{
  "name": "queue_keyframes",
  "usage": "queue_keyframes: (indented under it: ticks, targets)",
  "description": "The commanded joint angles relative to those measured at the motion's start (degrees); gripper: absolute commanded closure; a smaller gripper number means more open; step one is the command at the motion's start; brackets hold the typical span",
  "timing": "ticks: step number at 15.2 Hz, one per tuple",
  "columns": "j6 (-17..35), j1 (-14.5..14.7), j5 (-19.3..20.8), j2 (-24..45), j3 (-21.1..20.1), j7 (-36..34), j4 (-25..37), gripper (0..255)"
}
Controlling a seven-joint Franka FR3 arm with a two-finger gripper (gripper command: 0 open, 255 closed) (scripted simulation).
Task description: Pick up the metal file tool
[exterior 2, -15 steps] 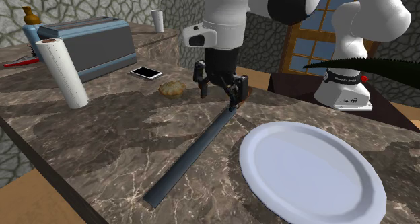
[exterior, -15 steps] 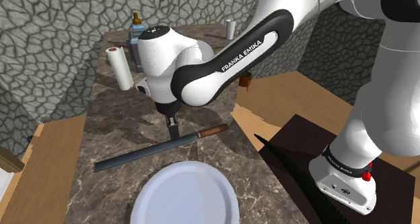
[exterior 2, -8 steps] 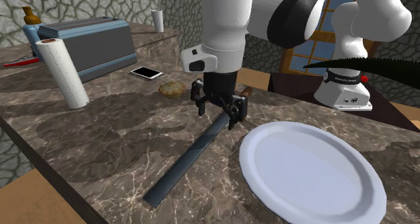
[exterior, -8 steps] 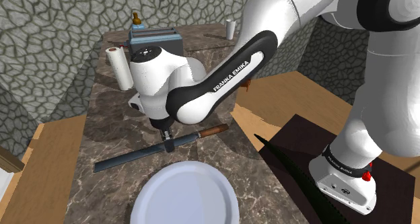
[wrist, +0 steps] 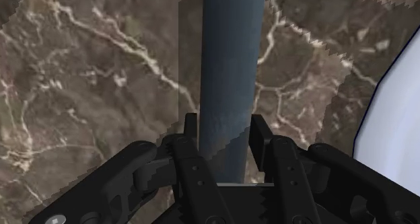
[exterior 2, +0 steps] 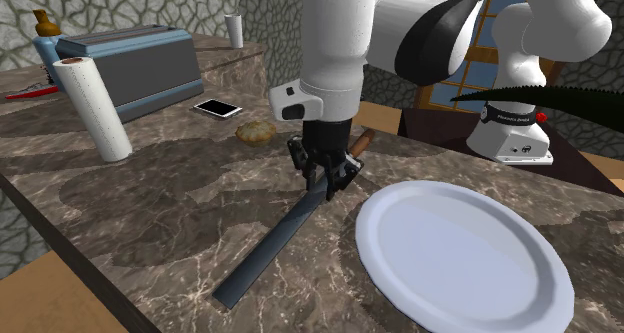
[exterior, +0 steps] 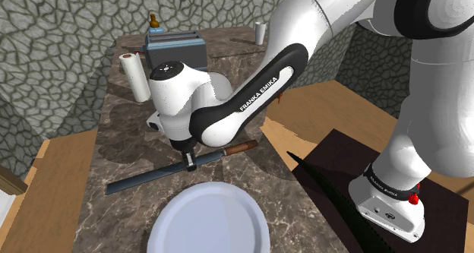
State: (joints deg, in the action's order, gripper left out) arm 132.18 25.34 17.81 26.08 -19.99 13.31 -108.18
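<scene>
The file [exterior: 152, 175] is a long dark blue-grey blade with a brown handle [exterior: 243, 147]. It lies on the marble counter [exterior: 121, 137] just beyond the white plate [exterior: 209, 221]. My black gripper [exterior: 188, 162] is down on the blade, about a third of its length from the handle. In the second exterior view the gripper [exterior 2: 325, 179] stands upright over the file [exterior 2: 275, 241], fingers pinched on the blade. In the wrist view the gripper [wrist: 225, 138] clasps the file [wrist: 227, 54] from both sides, each fingertip [wrist: 190, 132] touching an edge. The arm hides part of the blade in the shoulder view.
The plate [exterior 2: 465, 261] lies close beside the file. A bread roll [exterior 2: 255, 131], a phone [exterior 2: 217, 108], a paper towel roll [exterior 2: 95, 106], a blue toaster [exterior 2: 130, 66] and a cup [exterior 2: 234, 29] stand farther back. The counter edge [exterior 2: 100, 251] runs near the blade's tip.
The gripper came down from above the file's handle end onto the blade, moving a little along it toward the tip. Its fingers, apart before, have shut on the blade.
</scene>
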Motion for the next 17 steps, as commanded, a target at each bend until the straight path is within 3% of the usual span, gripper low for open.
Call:
queue_keyframes:
  ticks: [1,6,17]
  targets:
    - [0.04,0.01,0.01,0.05,0.01,-0.02,-0.05,255]
    - [0.05,0.0,0.02,0.09,0.02,0.0,-0.01,255]
    - [-6.38,-0.98,-2.88,-4.84,-1.45,2.24,1.89,255]
